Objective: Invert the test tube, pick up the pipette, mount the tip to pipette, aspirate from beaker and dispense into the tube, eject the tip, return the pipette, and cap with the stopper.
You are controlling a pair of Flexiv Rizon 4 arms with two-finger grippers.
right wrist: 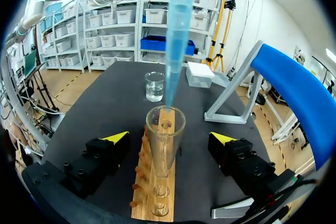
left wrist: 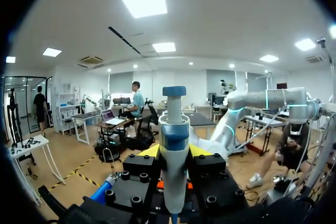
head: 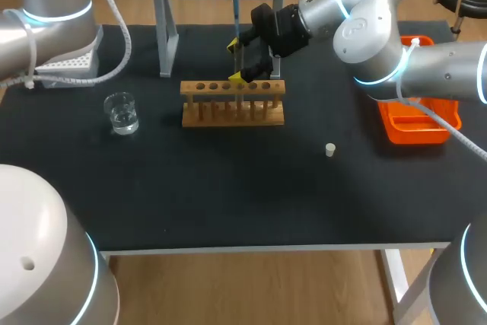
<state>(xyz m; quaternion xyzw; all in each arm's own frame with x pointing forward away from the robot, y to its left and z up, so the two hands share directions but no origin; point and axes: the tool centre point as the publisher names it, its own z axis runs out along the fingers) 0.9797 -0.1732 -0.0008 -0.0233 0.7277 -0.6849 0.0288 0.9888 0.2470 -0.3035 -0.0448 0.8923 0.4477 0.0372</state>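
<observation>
R gripper (right wrist: 170, 137) apart, test tube (right wrist: 164, 148) betw. fingers (right wrist: 111, 146); L gripper (left wrist: 174, 151) clamped on pipette (left wrist: 174, 129)

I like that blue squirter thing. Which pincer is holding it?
The left pincer: it clamps the pipette from both sides. The right pincer stands open around the test tube.

A wooden rack (head: 205, 116) stands at the middle of the black tabletop (head: 228, 195), a grey stand (head: 166, 36) with a blue crossbar behind it, an orange tray (head: 415, 131) near the right edge.
</observation>
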